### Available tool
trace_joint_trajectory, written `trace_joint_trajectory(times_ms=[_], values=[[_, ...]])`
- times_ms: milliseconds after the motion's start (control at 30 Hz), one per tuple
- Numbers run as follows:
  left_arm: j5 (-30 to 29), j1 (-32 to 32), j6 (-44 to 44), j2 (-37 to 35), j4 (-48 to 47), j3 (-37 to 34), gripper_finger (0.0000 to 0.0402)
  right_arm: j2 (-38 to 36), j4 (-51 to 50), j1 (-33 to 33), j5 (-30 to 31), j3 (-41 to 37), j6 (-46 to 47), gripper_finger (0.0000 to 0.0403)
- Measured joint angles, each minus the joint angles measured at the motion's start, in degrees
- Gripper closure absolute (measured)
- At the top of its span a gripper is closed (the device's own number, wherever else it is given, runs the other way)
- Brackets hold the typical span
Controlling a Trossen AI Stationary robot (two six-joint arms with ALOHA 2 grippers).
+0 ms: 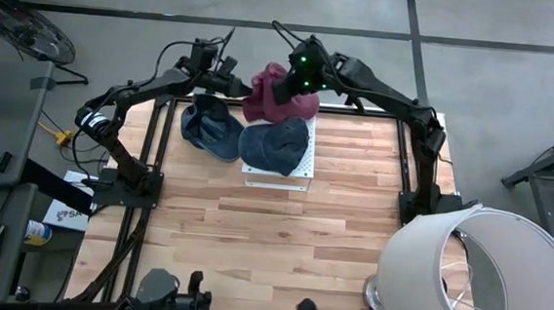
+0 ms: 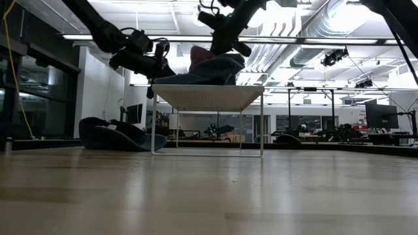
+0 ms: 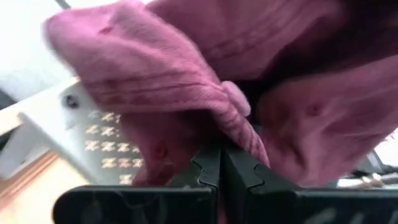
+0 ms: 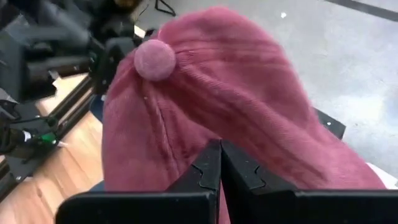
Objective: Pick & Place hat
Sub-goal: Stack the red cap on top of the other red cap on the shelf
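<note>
I'm mid-carry: my right tool (image 1: 294, 86) and left tool (image 1: 235, 81) are both clamped on the maroon cap (image 1: 276, 94), held above the white rack's (image 1: 295, 171) far edge. Next I'd lower it gently beside the blue cap (image 1: 276, 143)

You can't see where the left gripper (image 3: 219, 163) pinches: the pink hat (image 3: 249, 87) fills everything beyond its fingertips, running off the frame and covering most of the white stand (image 3: 81, 134).
</note>
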Motion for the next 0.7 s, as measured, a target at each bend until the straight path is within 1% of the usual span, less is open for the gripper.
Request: trace_joint_trajectory(times_ms=[100, 200, 433, 567, 700], values=[[0.97, -0.63, -0.09, 0.0, -0.03, 1.09, 0.0401, 0.91, 0.16, 0.04, -0.55, 0.0, 0.0, 0.0403], [3.53, -0.66, -1.07, -0.02, -0.03, 2.86, 0.0401, 1.69, 0.36, 0.09, -1.53, 0.0, 0.0, 0.0403], [5.07, -2.18, -2.71, -0.09, -0.4, 5.68, 0.0401, 2.72, 2.06, 0.15, -3.58, 0.0, 0.0, 0.0403], [4.92, -3.69, -2.99, -0.09, -0.27, 5.96, 0.0401, 3.17, 2.49, 0.17, -5.32, 0.02, 0.0, 0.0403], [3.55, -4.59, -2.99, -0.09, -0.11, 6.0, 0.0401, 4.19, 2.49, 0.17, -6.19, 0.02, -0.09, 0.0403]])
